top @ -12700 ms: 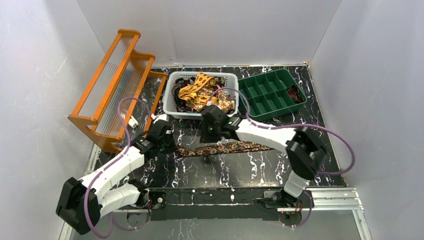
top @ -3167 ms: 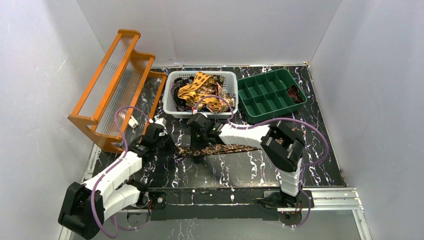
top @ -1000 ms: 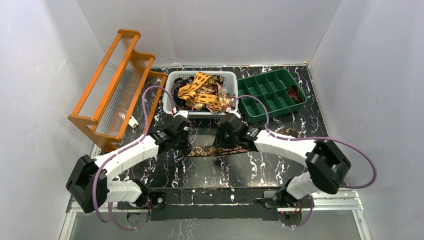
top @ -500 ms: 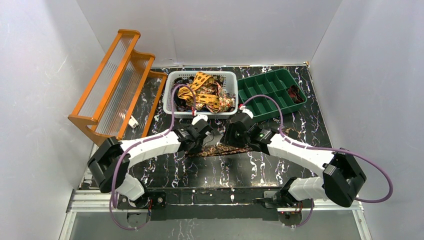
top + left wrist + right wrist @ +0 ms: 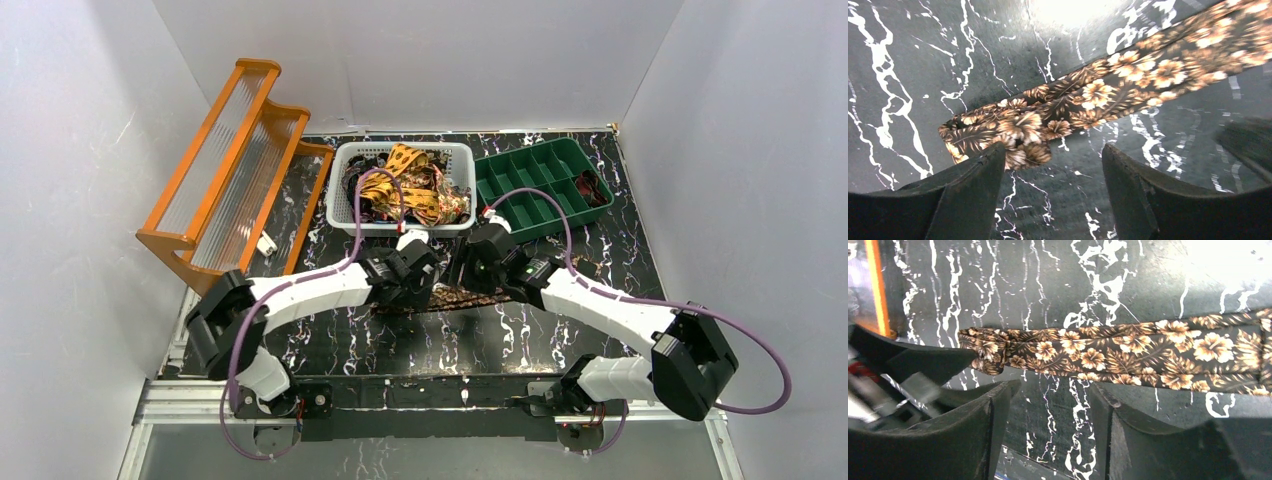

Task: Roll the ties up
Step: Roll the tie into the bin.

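Note:
One tie, dark brown with tan flowers, lies flat across the black marble table. Its left end is folded over on itself, and the band runs up to the right. My left gripper hangs open just in front of that folded end, with nothing between its fingers. My right gripper is open too, hovering just in front of the tie near its folded end. From above, the left gripper and right gripper sit close together over the tie.
A white basket at the back holds several more ties, yellow-orange and dark. To its right stands a green compartment tray, with dark fabric in a right-hand cell. An orange rack stands at the back left.
Both grippers have opened; the left one has let go of the tie's end. Both wrists have shifted right, bringing the folded end toward the middle of the table.

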Controlling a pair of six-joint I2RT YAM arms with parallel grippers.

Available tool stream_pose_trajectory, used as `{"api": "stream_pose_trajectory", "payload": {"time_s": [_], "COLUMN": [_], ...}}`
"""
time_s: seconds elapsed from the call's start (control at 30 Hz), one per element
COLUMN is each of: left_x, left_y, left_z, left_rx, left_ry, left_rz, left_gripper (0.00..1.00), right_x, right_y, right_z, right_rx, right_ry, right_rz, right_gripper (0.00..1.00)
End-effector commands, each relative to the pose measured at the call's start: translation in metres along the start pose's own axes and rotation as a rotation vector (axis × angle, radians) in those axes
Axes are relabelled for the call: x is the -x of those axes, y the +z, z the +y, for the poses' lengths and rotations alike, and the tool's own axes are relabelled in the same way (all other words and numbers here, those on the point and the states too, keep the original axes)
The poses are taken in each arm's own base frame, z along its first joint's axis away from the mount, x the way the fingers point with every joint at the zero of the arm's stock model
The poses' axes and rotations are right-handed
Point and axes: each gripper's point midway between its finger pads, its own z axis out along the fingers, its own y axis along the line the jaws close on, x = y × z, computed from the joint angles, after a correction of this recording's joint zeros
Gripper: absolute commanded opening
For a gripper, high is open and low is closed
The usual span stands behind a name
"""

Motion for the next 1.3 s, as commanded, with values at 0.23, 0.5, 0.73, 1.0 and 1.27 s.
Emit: {"api": "stream_pose_trajectory", "payload": {"time_s": [0.23, 0.5, 0.73, 1.0, 1.27], "left_x": [0.012, -0.023, -0.035, -0.039, -0.041], "left_y": [-0.057, -0.037, -0.034, -0.037, -0.036], "left_z": [0.059, 0.101, 0.122, 0.13, 0.128], "left_rx": [-0.067, -0.074, -0.049, -0.042, -0.057], "left_ry": [-0.263, -0.468, -0.558, -0.551, -0.547], "left_rz": [-0.171, -0.097, -0.057, -0.048, -0.046], "left_gripper": [0.82, 0.85, 0.87, 0.88, 0.89], "right_x": [0.014, -0.013, -0.038, -0.061, -0.089], "right_y": [-0.013, 0.014, 0.053, 0.086, 0.107], "right_z": [0.085, 0.131, 0.148, 0.142, 0.12], "right_rx": [0.563, 0.737, 0.775, 0.797, 0.802], "right_ry": [-0.548, -1.099, -1.284, -1.344, -1.39], "right_rz": [-0.152, -0.23, -0.174, -0.033, 0.106], "right_gripper": [0.98, 0.99, 0.99, 0.99, 0.99]}}
